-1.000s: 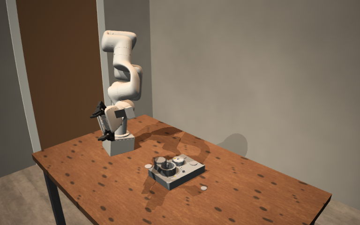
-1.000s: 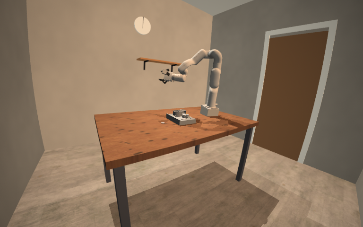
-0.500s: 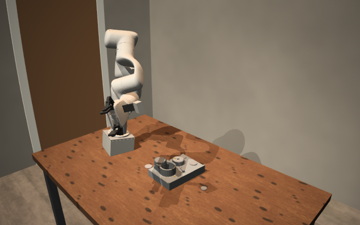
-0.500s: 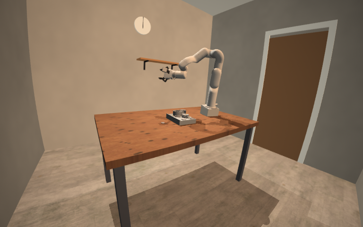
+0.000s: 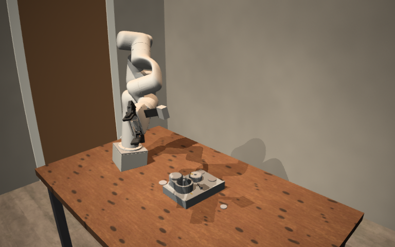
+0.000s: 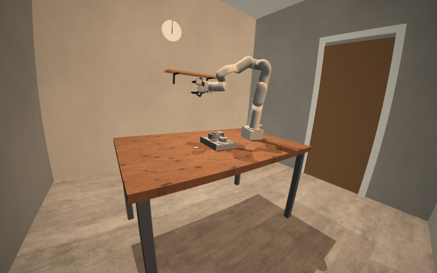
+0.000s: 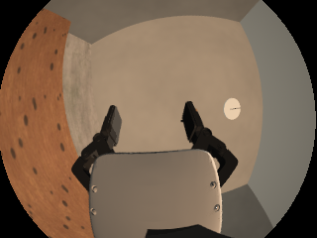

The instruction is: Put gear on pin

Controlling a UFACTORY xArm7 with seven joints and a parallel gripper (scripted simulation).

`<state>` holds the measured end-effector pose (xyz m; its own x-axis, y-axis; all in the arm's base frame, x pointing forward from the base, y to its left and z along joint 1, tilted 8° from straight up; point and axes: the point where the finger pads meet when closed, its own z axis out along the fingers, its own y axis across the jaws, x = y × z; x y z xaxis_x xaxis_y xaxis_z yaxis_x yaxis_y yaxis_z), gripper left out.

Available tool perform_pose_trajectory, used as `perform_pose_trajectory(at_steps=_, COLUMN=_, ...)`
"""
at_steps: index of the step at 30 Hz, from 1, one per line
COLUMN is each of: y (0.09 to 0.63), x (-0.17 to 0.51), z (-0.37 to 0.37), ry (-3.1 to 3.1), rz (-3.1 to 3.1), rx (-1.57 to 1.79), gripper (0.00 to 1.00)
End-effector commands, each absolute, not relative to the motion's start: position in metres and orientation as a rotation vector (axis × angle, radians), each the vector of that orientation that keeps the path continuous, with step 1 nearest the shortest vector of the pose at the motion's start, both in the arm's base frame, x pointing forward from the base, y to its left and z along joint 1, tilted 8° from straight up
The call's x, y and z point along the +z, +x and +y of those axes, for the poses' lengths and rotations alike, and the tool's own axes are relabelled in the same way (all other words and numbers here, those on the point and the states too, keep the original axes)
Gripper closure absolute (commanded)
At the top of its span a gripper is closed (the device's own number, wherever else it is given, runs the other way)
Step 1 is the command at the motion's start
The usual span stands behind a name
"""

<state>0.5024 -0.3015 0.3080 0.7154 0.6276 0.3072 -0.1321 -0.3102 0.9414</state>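
The grey timing case (image 5: pixel 200 197) (image 6: pixel 222 147) lies in the middle of the wooden table (image 5: pixel 116 209) (image 6: pixel 161 170). On it stand a plain grey cylinder, a dark open ring (image 5: pixel 184 185), a toothed gear (image 5: pixel 195 175) with an orange spot, and a short dark pin (image 5: pixel 200 186). The arrow and the collar's mark are too small to make out. My gripper (image 5: pixel 131 125) (image 6: pixel 194 87) (image 7: pixel 151 110) is open and empty. It hangs high above the table, turned sideways toward the beige wall, well away from the case.
Two small pale discs lie on the table beside the case, one at its left (image 5: pixel 162 182) and one in front of it (image 5: pixel 223 206) (image 6: pixel 196 147). The arm's base block (image 5: pixel 129 158) stands at the table's back corner. A wall shelf (image 6: pixel 188 73) hangs near the gripper.
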Motion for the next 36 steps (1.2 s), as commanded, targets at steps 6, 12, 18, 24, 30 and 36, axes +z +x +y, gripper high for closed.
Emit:
perform_pose_trajectory(at_steps=6, y=0.515, x=0.316, z=-0.267, ry=1.77, rz=0.517, rx=0.782, gripper=0.0)
perform_pose_trajectory(at_steps=12, y=0.515, x=0.316, z=-0.267, ry=1.77, rz=0.517, rx=0.782, gripper=0.0)
perform_pose_trajectory(at_steps=18, y=0.521, x=0.317, z=-0.247, ry=1.786, rz=0.59, rx=0.774, gripper=0.0)
perform_pose_trajectory(at_steps=24, y=0.527, x=0.316, z=-0.224, ry=1.802, rz=0.67, rx=0.761, gripper=0.0)
perform_pose_trajectory(at_steps=30, y=0.527, x=0.316, z=-0.224, ry=1.802, rz=0.67, rx=0.761, gripper=0.0)
perform_pose_trajectory(at_steps=36, y=0.532, x=0.312, z=-0.201, ry=1.818, rz=0.757, rx=0.744, gripper=0.0)
